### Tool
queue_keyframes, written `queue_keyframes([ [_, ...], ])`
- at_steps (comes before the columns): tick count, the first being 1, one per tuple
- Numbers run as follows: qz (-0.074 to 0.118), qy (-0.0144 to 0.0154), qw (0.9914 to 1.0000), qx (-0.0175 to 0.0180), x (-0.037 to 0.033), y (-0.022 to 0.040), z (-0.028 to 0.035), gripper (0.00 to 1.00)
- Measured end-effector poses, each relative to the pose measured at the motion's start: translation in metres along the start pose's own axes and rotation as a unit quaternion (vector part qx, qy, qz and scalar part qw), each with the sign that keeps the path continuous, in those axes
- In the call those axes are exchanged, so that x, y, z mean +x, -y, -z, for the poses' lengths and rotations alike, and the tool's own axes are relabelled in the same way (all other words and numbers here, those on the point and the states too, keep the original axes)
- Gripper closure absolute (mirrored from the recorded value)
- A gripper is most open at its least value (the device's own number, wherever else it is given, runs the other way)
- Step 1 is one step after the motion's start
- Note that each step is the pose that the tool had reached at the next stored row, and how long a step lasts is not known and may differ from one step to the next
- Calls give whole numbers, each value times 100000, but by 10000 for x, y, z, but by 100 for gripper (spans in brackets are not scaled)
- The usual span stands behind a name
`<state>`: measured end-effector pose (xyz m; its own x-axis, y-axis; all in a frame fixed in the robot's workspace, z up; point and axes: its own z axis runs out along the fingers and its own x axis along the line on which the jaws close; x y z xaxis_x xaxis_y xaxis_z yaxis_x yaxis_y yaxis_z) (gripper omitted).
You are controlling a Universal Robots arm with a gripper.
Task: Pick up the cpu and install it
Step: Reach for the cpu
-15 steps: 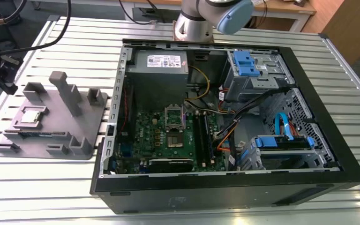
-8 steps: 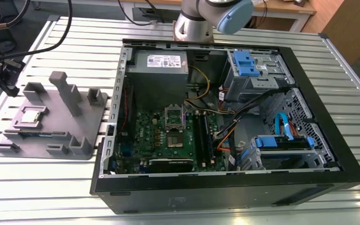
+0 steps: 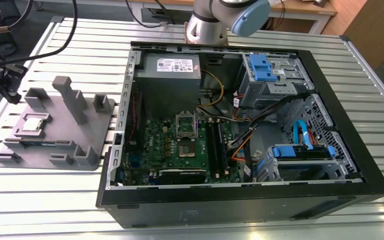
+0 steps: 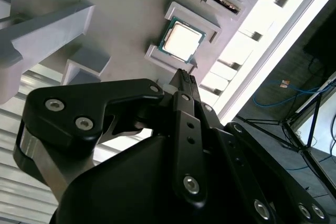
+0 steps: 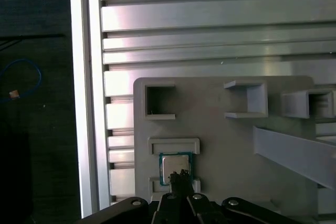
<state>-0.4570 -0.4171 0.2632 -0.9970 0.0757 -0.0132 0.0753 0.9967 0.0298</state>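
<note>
the cpu (image 3: 33, 122) lies flat, shiny side up, in its own shallow recess of the grey tray (image 3: 102, 132). you can see it framed by the recess walls in both wrist views. nothing lifts or tilts it, so by my reading the pick-up is not yet done.

the end effector (image 4: 184, 77) hangs right over the tray with its tips pointing down at one edge of the cpu. in the first wrist view the tips overlap the chip's edge. you cannot tell from these angles whether they touch the metal top or sit just above it. the fingers look closed together, tip against tip, with nothing between them, so it holds no part.

beside the tray, toward the exterior view's right, the open computer case (image 3: 245, 200) lies on the same slatted tabletop (image 3: 45, 200). its motherboard (image 3: 158, 145) faces up, and the socket (image 3: 186, 131) near the middle of the board looks empty.

so i'd judge you are at the very start. the arm is positioned at the tray, the grasp, the carry over to the case and the seating in the socket all remain.
</note>
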Motion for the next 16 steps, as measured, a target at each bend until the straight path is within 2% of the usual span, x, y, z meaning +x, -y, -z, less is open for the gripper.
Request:
queue_keyframes([
  [16, -1, -2, 100000, -1, -6, 0, -14, 89],
])
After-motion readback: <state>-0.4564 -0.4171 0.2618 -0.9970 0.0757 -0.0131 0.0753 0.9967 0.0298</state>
